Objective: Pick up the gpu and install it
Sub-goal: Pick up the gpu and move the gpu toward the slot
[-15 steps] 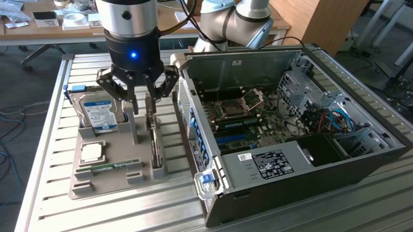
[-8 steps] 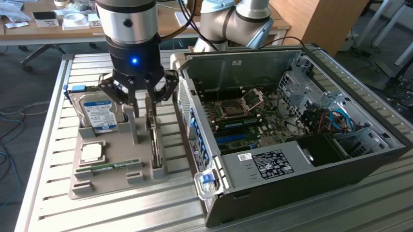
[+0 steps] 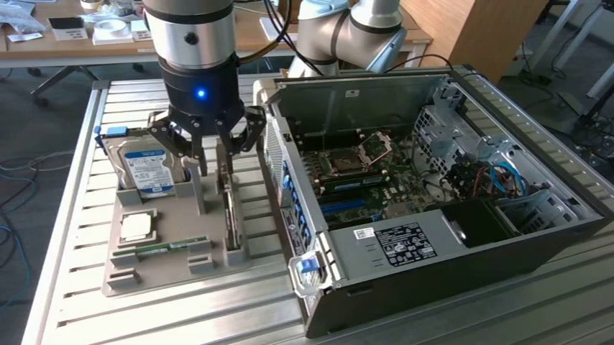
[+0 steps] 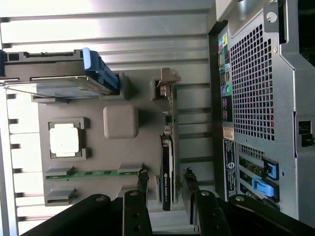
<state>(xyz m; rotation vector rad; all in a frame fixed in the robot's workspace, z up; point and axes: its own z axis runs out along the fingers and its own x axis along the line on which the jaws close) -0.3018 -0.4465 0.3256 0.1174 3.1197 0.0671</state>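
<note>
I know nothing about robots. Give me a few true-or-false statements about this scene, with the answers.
1. The tool is open, with its jaws on either side of the gpu. True.
2. The gpu is plugged in inside the computer case. False: it stands on edge in the grey tray beside the case.
3. A hard drive with a blue-white label sits in the same tray. True.
4. The computer case is closed. False: its side is off and the motherboard is exposed.

gpu (image 4: 167, 172) flanks free — fingers (image 4: 141, 184) astride, case (image 4: 256, 98) near
</note>
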